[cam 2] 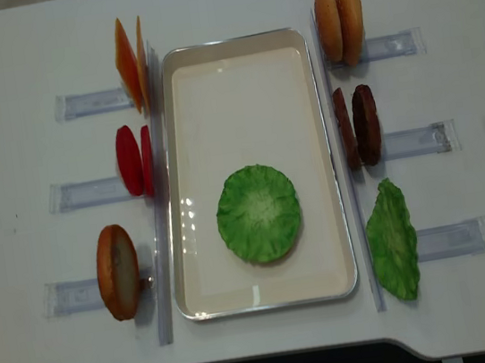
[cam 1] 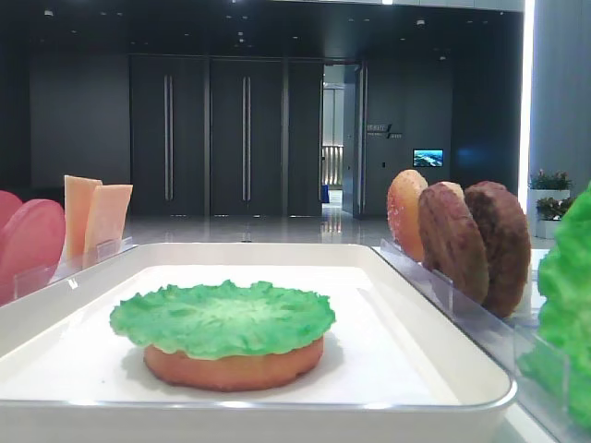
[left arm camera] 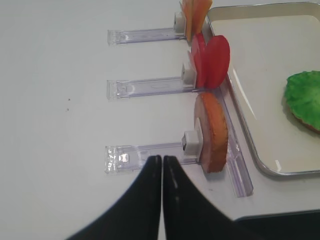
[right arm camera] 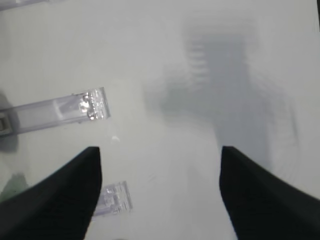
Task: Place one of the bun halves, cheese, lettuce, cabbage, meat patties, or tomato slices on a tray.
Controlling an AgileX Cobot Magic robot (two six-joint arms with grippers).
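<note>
lettuce (cam 2: 258, 213) hides most of the bun half (cam 1: 234, 366); tomato slices (cam 1: 28, 242) cut off at left.

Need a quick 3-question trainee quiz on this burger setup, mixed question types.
1. True or false: the lettuce on the tray lies directly on the liner.
2. Multiple choice: which ingredient stands in the holder nearest the left hand? A) cheese B) tomato slices C) bun half
3. Fill in: the right hand is ___ and holds nothing.

Key
1. False: the front view shows it resting on top of a bun half.
2. C: the left wrist view shows the bun half nearest; the tomato slices and the cheese stand farther off.
3. open
</note>
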